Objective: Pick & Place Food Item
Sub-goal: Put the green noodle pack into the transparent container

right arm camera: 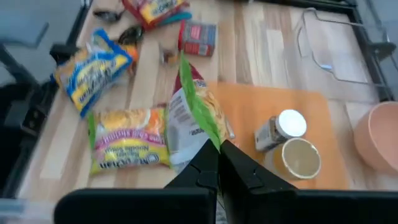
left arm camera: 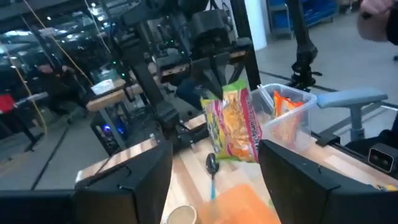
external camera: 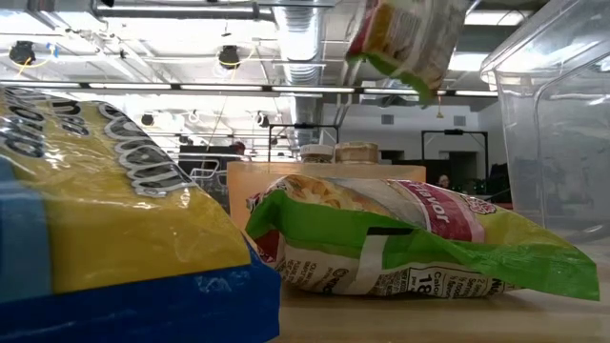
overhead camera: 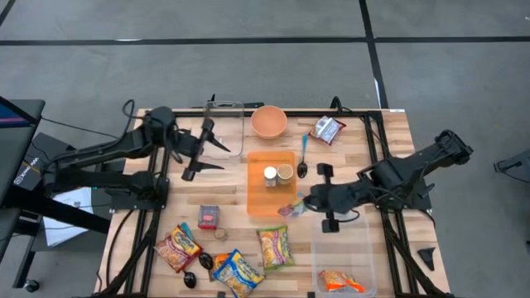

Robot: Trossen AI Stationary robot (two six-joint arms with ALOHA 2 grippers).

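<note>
A green and pink noodle packet (left arm camera: 233,121) hangs in the air by the orange cutting board's (overhead camera: 261,165) near right corner, with my right gripper (right arm camera: 217,158) shut on it. The low view shows the packet (external camera: 400,38) high above the table. In the high view my right gripper (overhead camera: 301,204) reaches in from the table's right. My left gripper (overhead camera: 217,156) hovers open over the table's left half, level, with nothing between its fingers. A like packet (overhead camera: 274,247) lies flat on the table near the front. My right gripper pinches the packet's green sealed end (right arm camera: 207,137) between its two shut fingers. The fingers slant down from the table's right. The packet hangs below them, clear of the table and the board (left arm camera: 235,143).
A jar (overhead camera: 270,176) and a cup (overhead camera: 285,172) stand on the board. A spoon (overhead camera: 302,161), a peach bowl (overhead camera: 269,122) and a small packet (overhead camera: 327,130) lie behind. A clear bin (overhead camera: 344,252) holds an orange packet at the near right. Several snack packets (overhead camera: 236,269) lie near the front.
</note>
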